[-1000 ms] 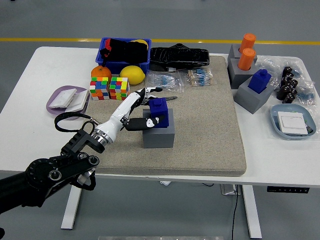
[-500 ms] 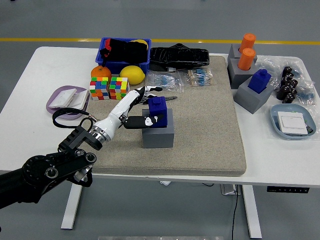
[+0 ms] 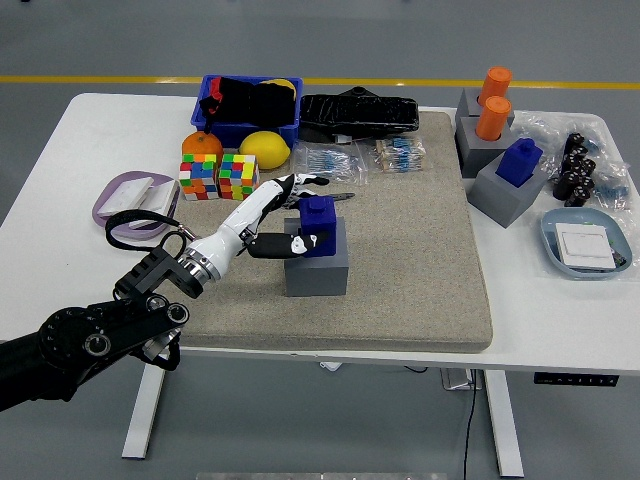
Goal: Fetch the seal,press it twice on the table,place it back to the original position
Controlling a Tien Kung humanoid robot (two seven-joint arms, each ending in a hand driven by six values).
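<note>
One white table [image 3: 60,170] | beige mat [image 3: 420,250] | grey floor | left hand [image 3: 285,215] fingers closed round blue seal [image 3: 318,228]

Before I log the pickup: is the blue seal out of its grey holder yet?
Yes. The blue seal is upright just over the grey holder, left hand around it.

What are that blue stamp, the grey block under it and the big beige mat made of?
The blue seal looks like matte plastic: even colour, blocky edges. The grey holder under it seems plastic too, smooth and dull, possibly printed. The beige mat looks like speckled felt or foam, thick with rounded corners; I can't say which.
</note>
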